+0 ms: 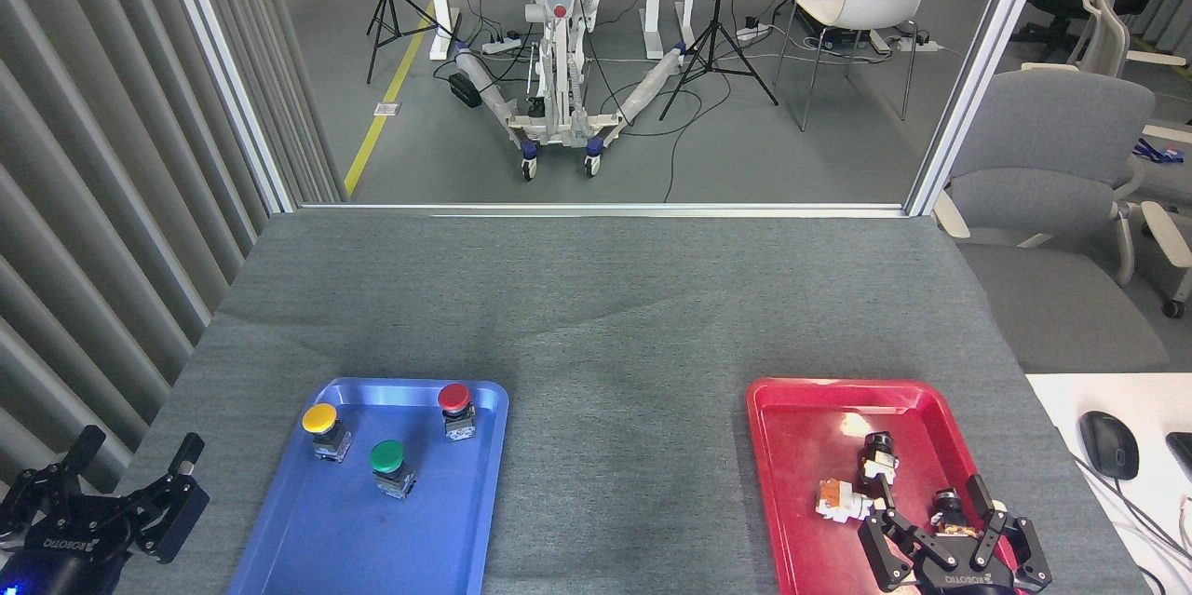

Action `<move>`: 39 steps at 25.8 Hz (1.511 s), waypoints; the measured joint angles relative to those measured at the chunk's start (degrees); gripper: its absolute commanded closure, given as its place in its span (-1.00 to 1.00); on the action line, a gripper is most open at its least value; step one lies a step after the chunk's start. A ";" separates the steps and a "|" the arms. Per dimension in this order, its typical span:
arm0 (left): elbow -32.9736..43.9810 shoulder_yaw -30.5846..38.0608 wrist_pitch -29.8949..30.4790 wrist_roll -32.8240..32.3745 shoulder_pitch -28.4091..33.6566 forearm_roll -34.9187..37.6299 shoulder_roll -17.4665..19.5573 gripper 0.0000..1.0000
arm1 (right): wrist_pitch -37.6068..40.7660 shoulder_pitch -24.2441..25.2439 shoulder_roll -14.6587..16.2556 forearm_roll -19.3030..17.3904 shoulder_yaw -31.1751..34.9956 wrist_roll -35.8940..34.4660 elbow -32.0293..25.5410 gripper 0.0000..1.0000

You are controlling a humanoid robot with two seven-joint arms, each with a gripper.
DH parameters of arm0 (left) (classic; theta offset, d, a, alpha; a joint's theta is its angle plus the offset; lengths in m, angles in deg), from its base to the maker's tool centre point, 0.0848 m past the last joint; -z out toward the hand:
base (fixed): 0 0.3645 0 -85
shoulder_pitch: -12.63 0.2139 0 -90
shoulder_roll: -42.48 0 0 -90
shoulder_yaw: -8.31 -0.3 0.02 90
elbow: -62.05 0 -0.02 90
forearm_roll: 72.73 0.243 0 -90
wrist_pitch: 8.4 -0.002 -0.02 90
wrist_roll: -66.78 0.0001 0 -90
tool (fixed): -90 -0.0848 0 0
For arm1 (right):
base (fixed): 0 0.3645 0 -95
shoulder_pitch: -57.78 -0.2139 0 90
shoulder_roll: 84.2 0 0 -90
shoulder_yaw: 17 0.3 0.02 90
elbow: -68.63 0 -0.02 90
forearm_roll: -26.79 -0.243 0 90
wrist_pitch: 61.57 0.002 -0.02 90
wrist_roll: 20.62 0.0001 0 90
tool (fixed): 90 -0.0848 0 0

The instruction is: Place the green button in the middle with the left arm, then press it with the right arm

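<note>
On blue tray [279, 539], green button [389, 463] (mushroom-capped)

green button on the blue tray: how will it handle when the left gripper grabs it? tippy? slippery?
The green button looks rigid, so it should not deform. Its wide round cap over a narrower blocky base suggests it is top-heavy and may tip if nudged sideways. The smooth blue tray probably lets it slide, and the domed cap looks slippery; the base's flat sides seem the safer grip.
</note>
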 measured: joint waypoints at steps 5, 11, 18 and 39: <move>0.00 0.27 1.07 0.06 0.07 0.01 -0.37 -0.98 | 0.14 -0.51 -0.36 1.32 -0.70 0.05 -0.01 -1.00; -0.17 0.41 1.50 0.06 -0.06 0.02 -0.61 -0.98 | 0.15 -1.63 -0.78 2.30 -1.07 0.20 0.03 -1.00; -0.26 0.31 1.85 -0.02 -0.18 0.04 -1.07 -0.98 | 0.18 -1.97 -0.56 2.41 -0.96 0.41 0.34 -1.00; -10.50 -25.24 7.46 1.15 -7.08 3.77 -0.88 -0.94 | 0.38 -2.11 -0.39 2.50 -0.89 -0.01 0.75 -1.00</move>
